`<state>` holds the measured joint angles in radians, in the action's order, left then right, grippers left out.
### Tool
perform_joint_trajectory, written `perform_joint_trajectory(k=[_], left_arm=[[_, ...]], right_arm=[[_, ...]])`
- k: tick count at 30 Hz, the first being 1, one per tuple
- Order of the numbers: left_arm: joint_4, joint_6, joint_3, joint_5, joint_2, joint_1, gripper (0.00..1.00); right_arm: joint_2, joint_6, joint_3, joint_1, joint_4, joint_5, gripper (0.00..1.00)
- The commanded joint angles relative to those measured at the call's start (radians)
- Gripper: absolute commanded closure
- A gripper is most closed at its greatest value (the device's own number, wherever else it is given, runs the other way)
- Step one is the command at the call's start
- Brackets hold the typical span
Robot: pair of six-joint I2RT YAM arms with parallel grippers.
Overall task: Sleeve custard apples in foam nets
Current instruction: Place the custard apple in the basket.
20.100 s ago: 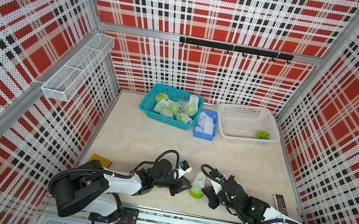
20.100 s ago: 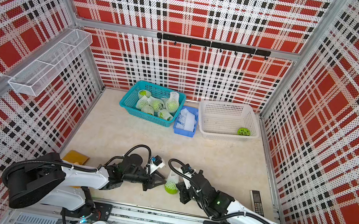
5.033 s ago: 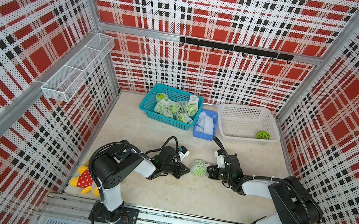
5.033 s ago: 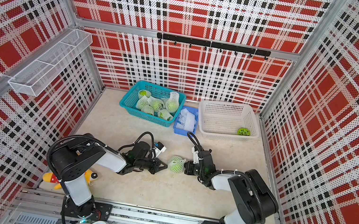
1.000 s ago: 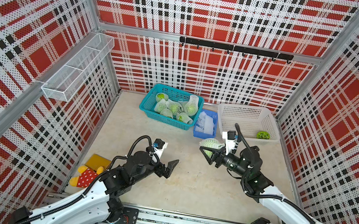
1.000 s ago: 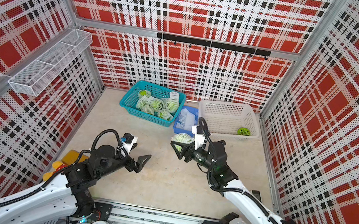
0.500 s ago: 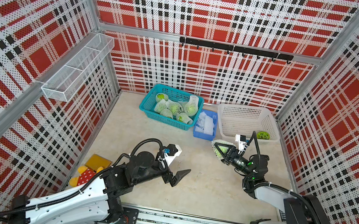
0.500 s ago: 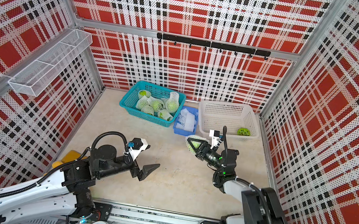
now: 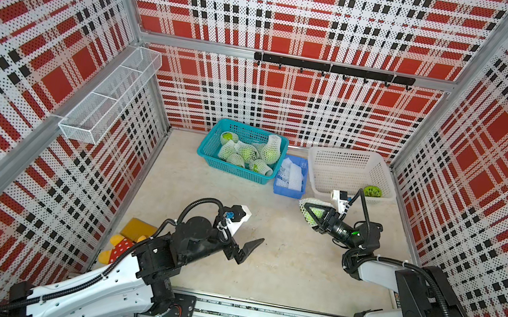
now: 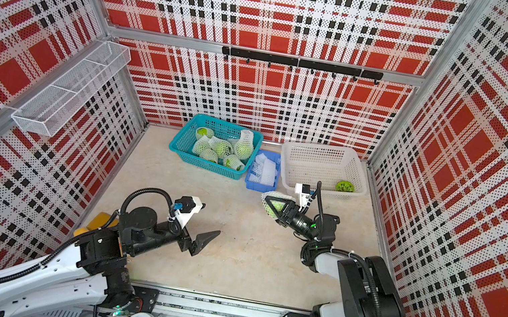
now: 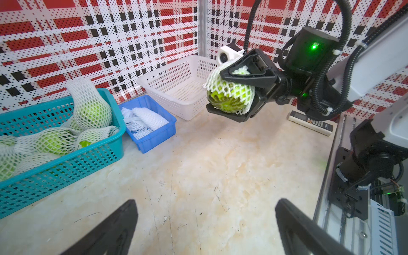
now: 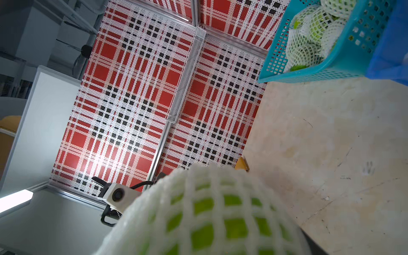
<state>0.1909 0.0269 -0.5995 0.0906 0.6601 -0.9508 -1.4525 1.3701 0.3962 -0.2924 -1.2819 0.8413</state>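
Note:
My right gripper (image 9: 310, 209) is shut on a custard apple (image 11: 229, 100) wrapped in a white foam net (image 11: 217, 77). It holds the fruit in the air just in front of the blue bin (image 9: 288, 192) and the white basket (image 9: 346, 167). The netted fruit (image 12: 209, 216) fills the near part of the right wrist view and hides the jaws there. My left gripper (image 9: 245, 249) hangs open and empty over the middle of the table, its fingers wide apart (image 11: 205, 204). Loose foam nets (image 9: 292, 175) lie in the blue bin. Several netted custard apples (image 9: 248, 154) fill the teal basket (image 9: 232, 171).
A round green fruit (image 9: 373, 191) lies in the white basket. A remote control (image 11: 309, 122) lies by the right wall. A yellow block (image 9: 137, 229) and a red-and-yellow toy (image 9: 117, 246) sit at the left wall. A wire shelf (image 9: 106, 105) hangs on the left wall.
My right gripper has carried the netted custard apple up and forward, closer to the white basket. The left gripper has drifted a little left and opened wide.

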Motion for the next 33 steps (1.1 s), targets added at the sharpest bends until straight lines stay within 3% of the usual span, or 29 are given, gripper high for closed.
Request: perform_joint_trajectory(k=[1, 3, 6, 11, 16, 22, 33], left_arm=[[0.048, -0.011, -0.051, 0.070, -0.031, 0.008, 0.01], [0.066, -0.010, -0.067, 0.071, -0.039, 0.041, 0.00], [0.088, 0.016, -0.092, -0.015, -0.042, 0.158, 0.00], [0.066, 0.101, -0.103, -0.243, -0.039, 0.426, 0.00], [0.061, 0.115, -0.124, -0.352, -0.012, 0.591, 0.00], [0.022, 0.113, -0.140, -0.421, 0.054, 0.713, 0.01], [-0.047, 0.094, -0.190, -0.433, 0.190, 0.764, 0.00]], right_arm=[[0.037, -0.100, 0.106, -0.014, 0.140, -0.001, 0.47], [0.069, -0.204, 0.196, -0.030, 0.337, -0.010, 0.45], [0.060, -0.320, 0.343, -0.049, 0.557, -0.020, 0.44], [-0.084, -0.319, 0.547, -0.069, 0.606, -0.007, 0.44], [-0.240, -0.369, 0.770, -0.104, 0.711, -0.012, 0.45], [-0.417, -0.534, 1.060, -0.138, 0.939, -0.055, 0.45], [-0.676, -0.759, 1.491, -0.196, 1.261, -0.145, 0.45]])
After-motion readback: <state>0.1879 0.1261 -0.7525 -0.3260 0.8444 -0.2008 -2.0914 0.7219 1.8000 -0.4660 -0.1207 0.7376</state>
